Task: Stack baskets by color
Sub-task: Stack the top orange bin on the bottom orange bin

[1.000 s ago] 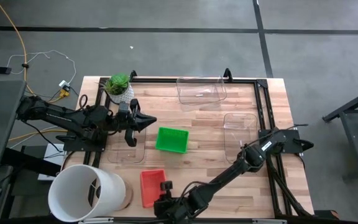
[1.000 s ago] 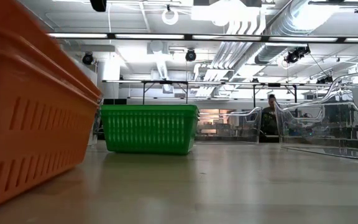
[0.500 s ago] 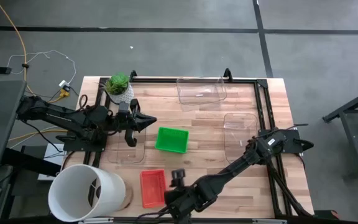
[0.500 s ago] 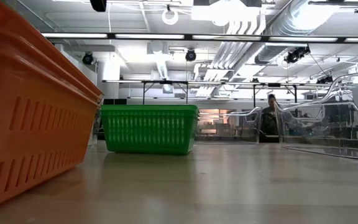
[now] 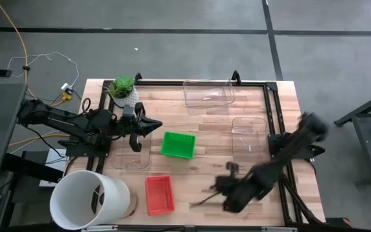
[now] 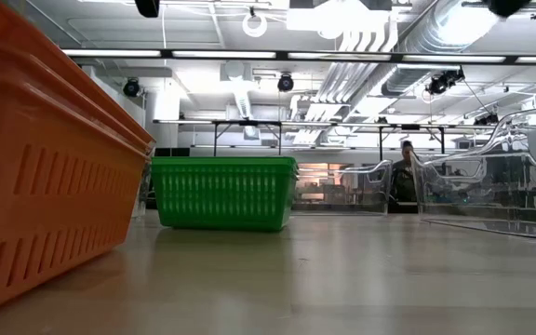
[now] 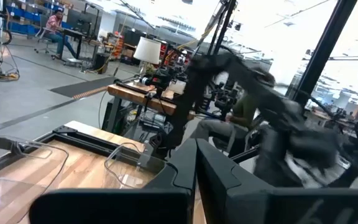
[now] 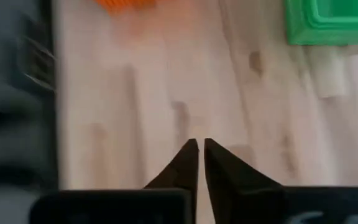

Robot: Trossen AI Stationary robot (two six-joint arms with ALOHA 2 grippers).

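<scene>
The right pincer (image 8: 199,146) has its two dark fingers (image 8: 182,165) drawn nearly together, only a thin slit between the tips, and nothing is held between them. Beneath them lies the pale wooden counter (image 8: 142,93), blurred. Ahead of the fingertips, part of a green basket (image 8: 328,22) and a sliver of a red basket (image 8: 126,5) sit on the wood, well apart from each other.

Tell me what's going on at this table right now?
Nothing is held. The right gripper, shut and empty, is blurred over bare wood near the table's front, to the right of the red baskets. The left gripper is shut, above a clear basket beside the green basket. Two more clear baskets sit apart, one at the back, one on the right. The red baskets are already stacked.
</scene>
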